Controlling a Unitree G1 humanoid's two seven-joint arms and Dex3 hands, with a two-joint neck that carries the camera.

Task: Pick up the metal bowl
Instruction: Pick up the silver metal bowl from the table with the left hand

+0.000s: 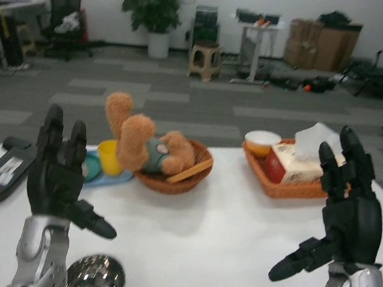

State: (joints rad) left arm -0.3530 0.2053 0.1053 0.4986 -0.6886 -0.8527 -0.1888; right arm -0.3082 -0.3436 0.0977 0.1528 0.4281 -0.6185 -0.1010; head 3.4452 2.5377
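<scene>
Holding both hands raised, fingers apart, empty; we are keeping left hand (58, 171) up, metal bowl (95, 277) just beside wrist; right hand (345, 214) waiting over surface (224, 222).

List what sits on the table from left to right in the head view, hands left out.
Black device → metal bowl → plush toy in the round wicker basket → small white bowl → tissue box in the rectangular wicker tray.

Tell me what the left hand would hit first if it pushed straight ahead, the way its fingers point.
Probably the stuffed toy lying in the round wicker basket, or the blue plate beside it. The left hand is raised with fingers up and forward; depth is unclear.
</scene>
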